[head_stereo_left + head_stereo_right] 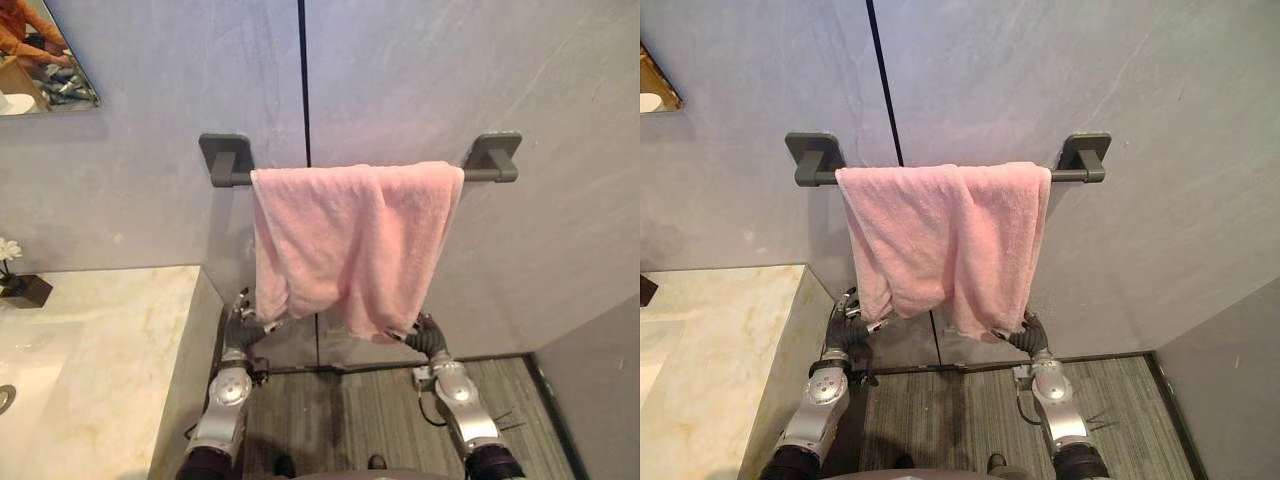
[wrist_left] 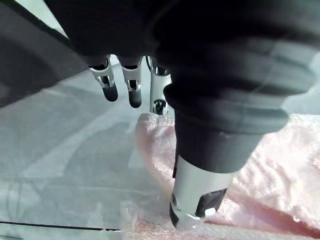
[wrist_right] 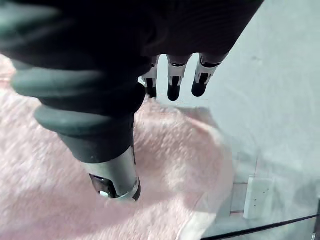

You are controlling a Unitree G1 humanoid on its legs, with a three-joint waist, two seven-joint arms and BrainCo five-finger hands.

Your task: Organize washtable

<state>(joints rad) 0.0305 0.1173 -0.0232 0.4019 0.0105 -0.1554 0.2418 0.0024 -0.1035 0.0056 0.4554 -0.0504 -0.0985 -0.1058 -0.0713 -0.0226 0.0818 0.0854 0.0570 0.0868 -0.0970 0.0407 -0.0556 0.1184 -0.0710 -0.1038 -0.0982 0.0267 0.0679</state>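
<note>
Reaching up, we have our left hand [image 1: 243, 312] and right hand [image 1: 418, 335] at the lower edge of the pink towel [image 1: 350, 240] draped over the towel bar [image 1: 228, 179], fingers straight.

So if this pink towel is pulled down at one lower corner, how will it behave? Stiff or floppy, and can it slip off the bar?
Probably floppy: the towel hangs in soft folds over the bar. It would likely slide off if pulled at one side, since it only lies draped there. It looks light for its size.
</note>
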